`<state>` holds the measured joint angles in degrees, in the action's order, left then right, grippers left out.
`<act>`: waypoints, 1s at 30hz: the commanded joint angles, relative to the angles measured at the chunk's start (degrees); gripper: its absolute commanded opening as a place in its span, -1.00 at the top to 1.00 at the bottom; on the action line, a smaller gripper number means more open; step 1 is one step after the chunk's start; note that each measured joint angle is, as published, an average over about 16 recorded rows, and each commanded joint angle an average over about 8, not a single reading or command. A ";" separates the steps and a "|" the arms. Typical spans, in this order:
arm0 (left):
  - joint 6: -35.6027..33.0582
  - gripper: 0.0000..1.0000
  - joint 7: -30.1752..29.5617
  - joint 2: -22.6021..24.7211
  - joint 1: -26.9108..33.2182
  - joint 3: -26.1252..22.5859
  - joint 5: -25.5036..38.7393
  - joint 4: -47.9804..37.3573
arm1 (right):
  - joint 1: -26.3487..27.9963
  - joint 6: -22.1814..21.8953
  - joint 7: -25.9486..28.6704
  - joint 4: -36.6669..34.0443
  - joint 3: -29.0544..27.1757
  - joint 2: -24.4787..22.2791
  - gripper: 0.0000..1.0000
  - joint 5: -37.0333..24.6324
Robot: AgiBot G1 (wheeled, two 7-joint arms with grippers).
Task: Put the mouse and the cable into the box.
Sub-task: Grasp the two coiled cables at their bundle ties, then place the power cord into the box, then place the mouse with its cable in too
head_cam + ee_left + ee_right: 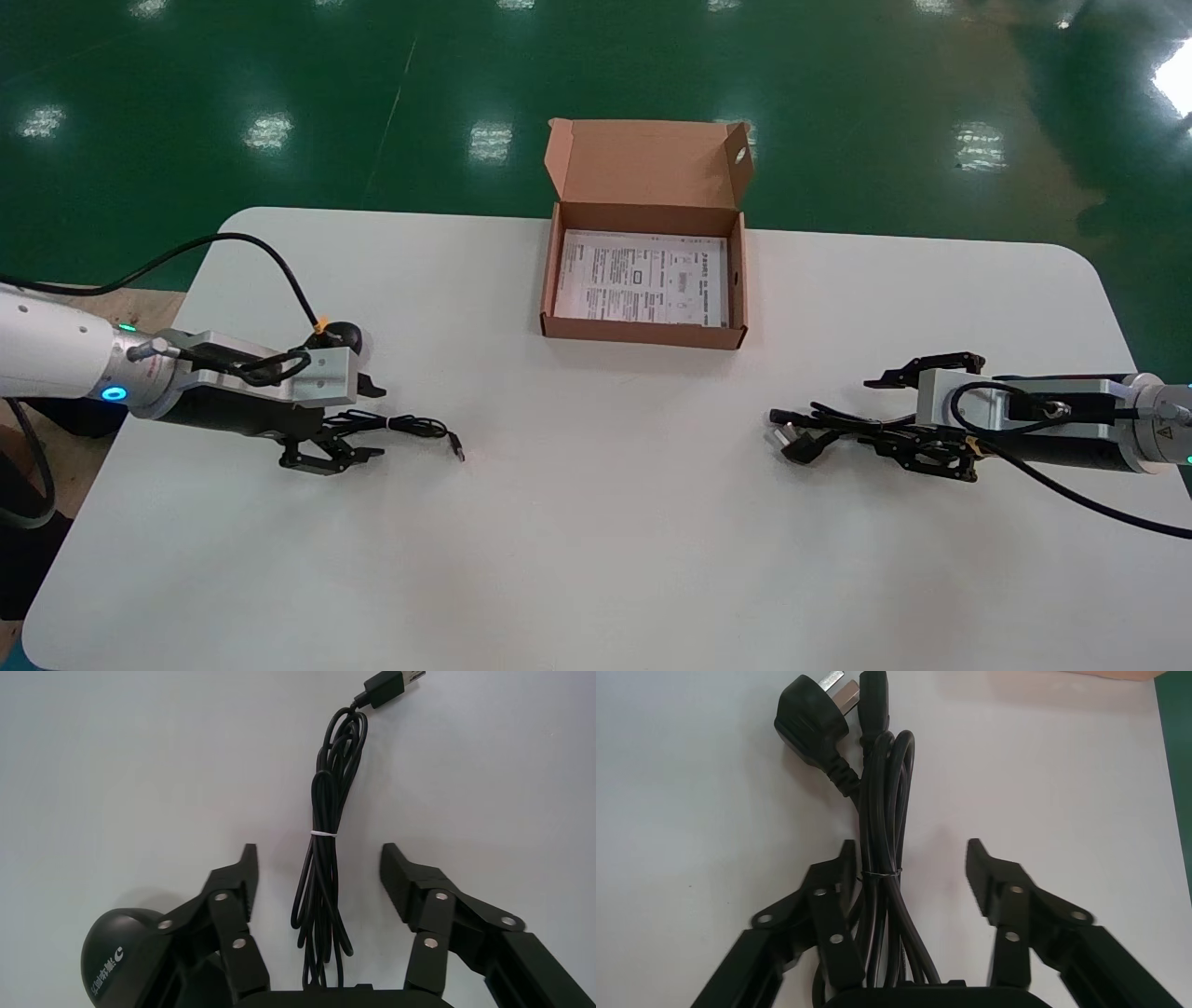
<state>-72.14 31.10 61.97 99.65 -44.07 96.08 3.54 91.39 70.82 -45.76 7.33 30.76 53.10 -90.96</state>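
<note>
1. Two things lie on the desk, well apart and neither yet in the box. The mouse is near the robot's left edge, and the power cable is on the right.
2. The mouse's cord is tied into a slim bundle that runs out to a USB plug. The power cable is likewise tied, with its wall plug at the far end.
3. The left gripper is low over the desk with its jaws spread wide. They straddle the cord, not the mouse body, which sits just outside one finger.
4. The right gripper is also wide open around the power cable. The bundle lies off-centre, against one finger.
5. The box stands open at the far middle of the desk, lid flap up, with a printed leaflet on its floor.
6. Risks on the left, as I judge them:
   - Closing here would catch only the thin cord.
   - The mouse would then hang and swing, and could knock the box wall or land outside.
   - The cord might also slide through the fingers.
7. Risks on the right:
   - The off-centre bundle may twist as the jaws close.
   - The trailing plug end could snag the box's front wall.
8. The light cardboard box may shift if it is bumped, and two arms reaching for it together could crowd each other.
</note>
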 commanded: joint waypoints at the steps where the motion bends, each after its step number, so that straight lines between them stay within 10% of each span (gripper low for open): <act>1: -0.04 1.00 0.00 -0.01 -0.01 0.02 -0.04 0.04 | -0.02 0.02 0.01 0.04 -0.01 -0.01 1.00 0.01; 30: 2.18 1.00 1.80 -6.67 8.79 6.97 -9.42 5.16 | 6.90 -1.10 -1.26 4.96 -1.89 1.22 1.00 2.34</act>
<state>-70.03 33.05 56.29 107.76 -37.42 87.10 9.41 97.26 67.72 -47.27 11.91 28.80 55.60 -88.61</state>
